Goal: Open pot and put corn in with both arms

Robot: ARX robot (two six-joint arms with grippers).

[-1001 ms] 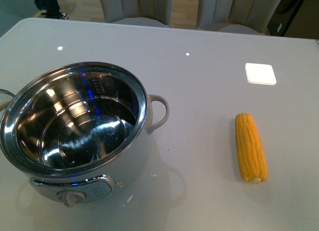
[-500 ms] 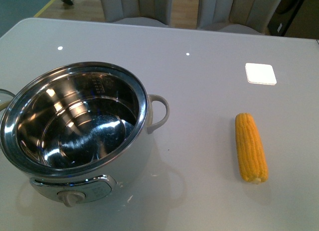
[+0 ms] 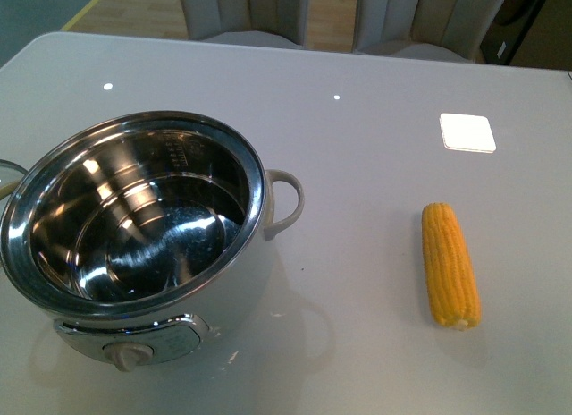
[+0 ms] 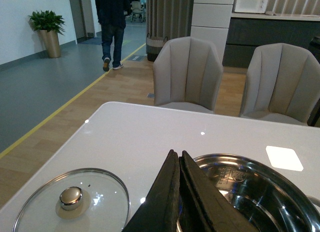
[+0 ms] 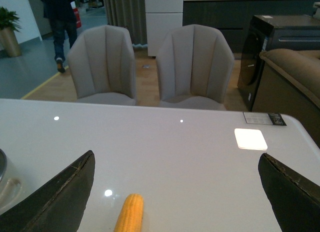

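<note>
The pot [image 3: 134, 223] stands open at the front left of the white table, its shiny steel inside empty, white body with a loop handle and a dial knob in front. It also shows in the left wrist view [image 4: 255, 192]. The yellow corn [image 3: 450, 264] lies on the table at the right, and shows in the right wrist view [image 5: 130, 213]. My left gripper [image 4: 177, 157] is shut and empty, above the pot's near rim. My right gripper [image 5: 175, 164] is open wide, with the corn below between its fingers. Neither arm shows in the front view.
A glass lid [image 4: 70, 202] with a metal knob lies flat on the table beside the pot. A white square pad [image 3: 466, 132] lies at the back right of the table. Two grey chairs [image 5: 150, 64] stand behind the far edge. A person [image 4: 112, 22] walks far off.
The person's feet at the far left edge of the front view have moved out of view. The pot and the corn have not moved.
</note>
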